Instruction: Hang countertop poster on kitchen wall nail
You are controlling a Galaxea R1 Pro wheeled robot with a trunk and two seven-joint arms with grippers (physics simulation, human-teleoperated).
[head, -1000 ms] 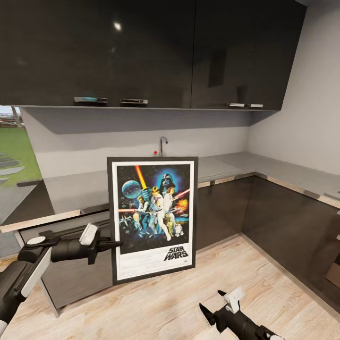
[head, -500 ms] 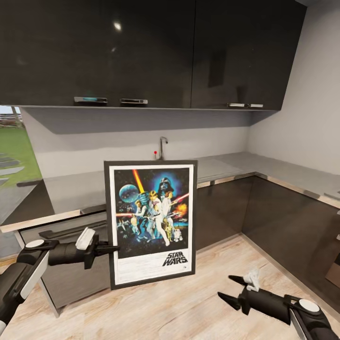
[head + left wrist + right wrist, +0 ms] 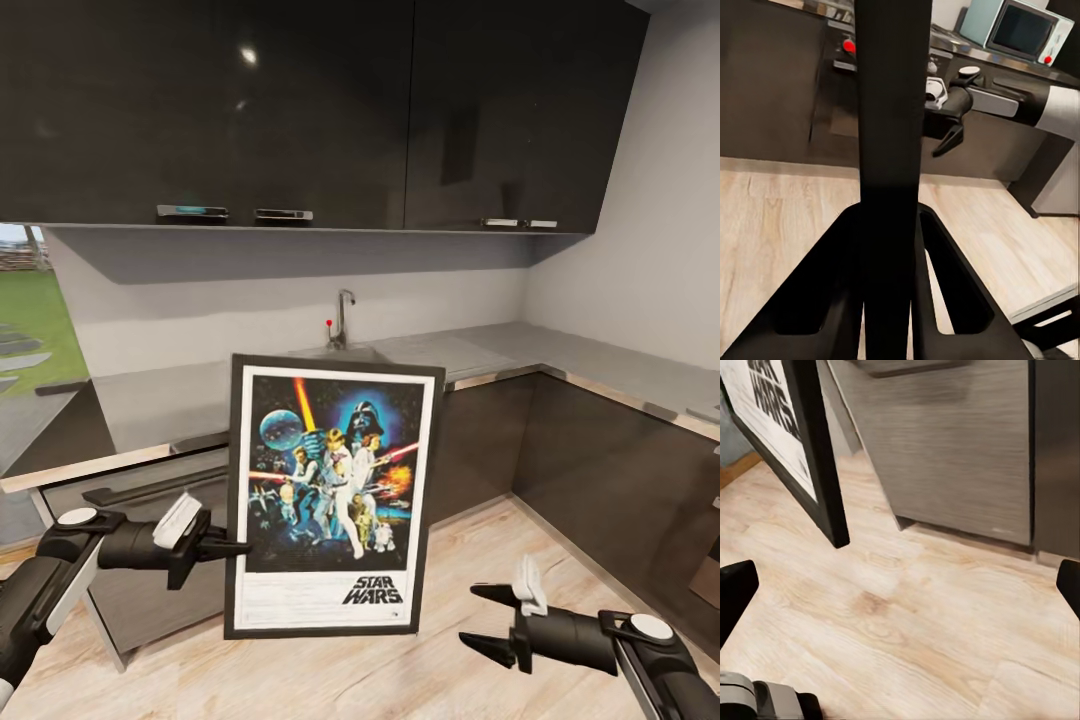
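1. Head view, centre of the frame: poster [image 3: 333, 495] held upright in the air in front of the kitchen countertop [image 3: 480, 352], face toward the camera, black frame tilted a little; off the floor already, so likely carried this way to keep the hanging edge uppermost for a wall nail, none of which can be made out here
2. Head view, lower left: left gripper [image 3: 232, 547] reaching in sideways, fingers pinched on the left edge of the frame about two thirds of the way down; a one-sided hold, which probably explains the slight lean
3. Head view, lower right: right gripper [image 3: 484, 614] low over the wooden floor [image 3: 560, 560], fingers spread wide, holding nothing, tips pointing toward the poster's lower right corner but apart from it; apparently placed to steady or take the far edge
4. Head view, background: tap [image 3: 343, 312] behind the top of the frame, dark wall cabinets [image 3: 320, 110] across the upper half
5. Left wrist view: frame edge [image 3: 891, 150] running up the middle, clamped between the two dark fingers [image 3: 952, 285]; other arm visible beyond in the upper right, in front of a microwave [image 3: 1018, 28]
6. Right wrist view: lower corner of the poster [image 3: 795, 450] at upper left, above bare floor [image 3: 915, 615]; fingertips [image 3: 735, 592] at both side edges, far apart, nothing between
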